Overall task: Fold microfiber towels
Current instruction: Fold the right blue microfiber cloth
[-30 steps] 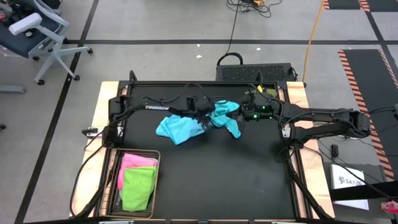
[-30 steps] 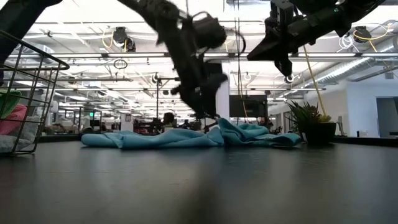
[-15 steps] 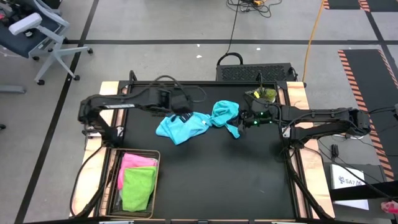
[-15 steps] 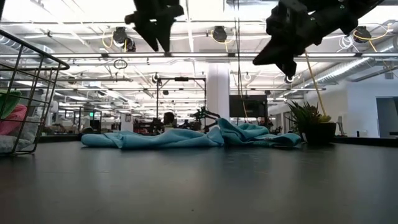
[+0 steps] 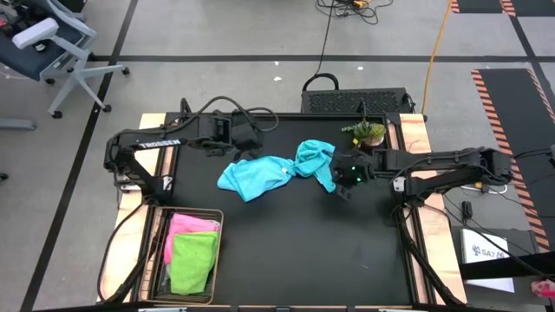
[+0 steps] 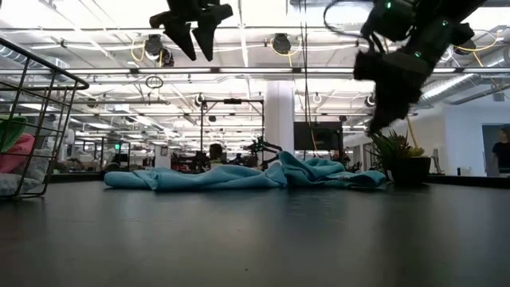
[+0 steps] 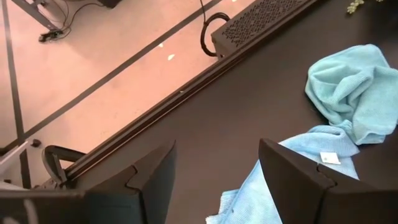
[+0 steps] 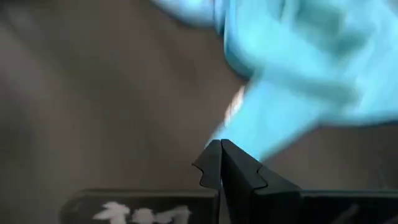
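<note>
Two cloths lie crumpled together at the table's middle: a light blue towel (image 5: 251,178) and, touching it at its three o'clock, a teal towel (image 5: 315,160), neither folded yet. A small white tag (image 7: 329,158) shows on the blue one; I can't read it. The right gripper (image 5: 344,189), fingers pressed together and empty, hangs at the teal towel's four o'clock, likely lining up on a corner. The left gripper (image 5: 250,152), jaws apart, hovers at the blue towel's twelve o'clock. The left arm reads "TROSSEN". A pink towel (image 5: 192,224) and lime green towel (image 5: 192,263) sit folded in the wire basket (image 5: 159,260).
</note>
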